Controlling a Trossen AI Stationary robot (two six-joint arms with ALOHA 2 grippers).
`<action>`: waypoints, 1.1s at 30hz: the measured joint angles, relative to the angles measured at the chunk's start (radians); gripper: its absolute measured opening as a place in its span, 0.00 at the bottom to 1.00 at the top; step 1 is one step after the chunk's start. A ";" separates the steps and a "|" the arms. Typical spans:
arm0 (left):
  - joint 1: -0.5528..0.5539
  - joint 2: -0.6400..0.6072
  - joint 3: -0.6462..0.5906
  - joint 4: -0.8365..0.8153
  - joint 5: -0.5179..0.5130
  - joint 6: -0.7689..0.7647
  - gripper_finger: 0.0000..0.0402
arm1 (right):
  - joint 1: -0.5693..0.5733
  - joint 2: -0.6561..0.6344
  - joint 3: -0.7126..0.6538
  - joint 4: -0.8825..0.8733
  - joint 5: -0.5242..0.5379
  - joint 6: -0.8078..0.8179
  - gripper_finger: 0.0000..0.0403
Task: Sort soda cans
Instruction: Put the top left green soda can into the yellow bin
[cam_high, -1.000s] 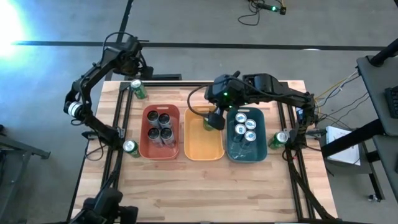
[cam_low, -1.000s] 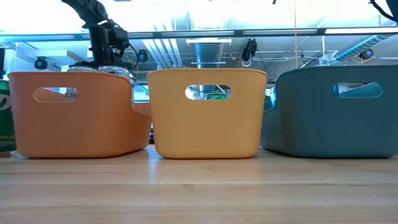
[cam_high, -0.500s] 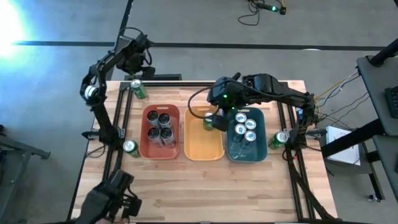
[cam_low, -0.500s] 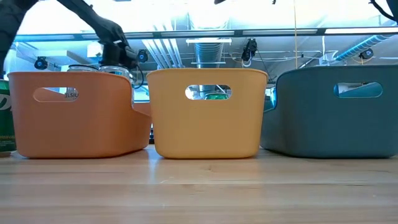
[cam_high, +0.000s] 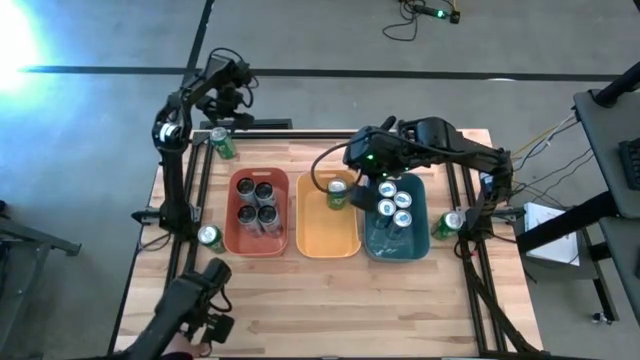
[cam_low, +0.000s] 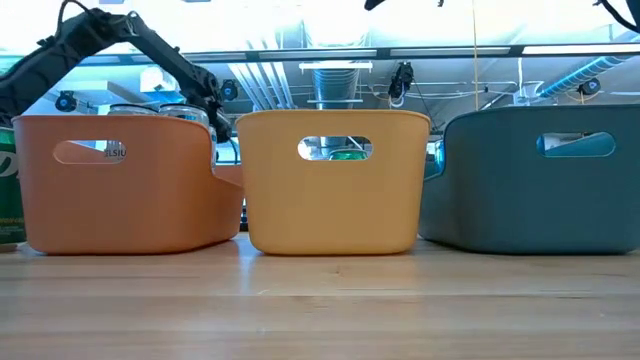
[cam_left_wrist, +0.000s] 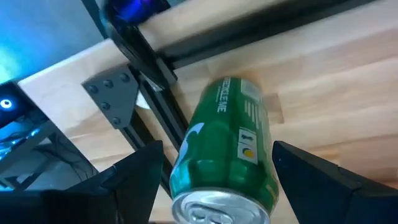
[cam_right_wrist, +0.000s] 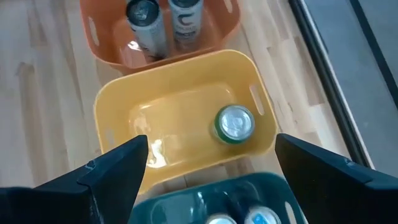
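Inside yellow bin: one green can; red bin: four.

High view: overhead, straight down, whole desk. Low view: desk-level, close on three bins. Wrist views: look out between own jaws; right shares yellow bin with both.

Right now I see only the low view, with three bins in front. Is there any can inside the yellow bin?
Observer: Yes, one green can stands upright in the yellow bin, near its far end.
Operator: Is it held?
Observer: No. The right gripper is open and empty, above the bins.
Operator: And the other arm?
Observer: The left gripper is open, fingers either side of a loose green can at the table's far left corner.
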 joint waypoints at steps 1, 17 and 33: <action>0.000 0.007 -0.001 -0.002 0.001 0.005 0.71 | 0.000 -0.005 0.000 -0.008 0.009 0.007 0.86; -0.040 -0.080 -0.131 0.001 -0.017 -0.032 0.72 | -0.003 -0.097 0.000 -0.027 0.077 -0.017 0.79; -0.073 -0.318 -0.316 0.158 -0.071 -0.252 0.72 | -0.003 -0.123 0.000 -0.079 0.074 -0.083 0.70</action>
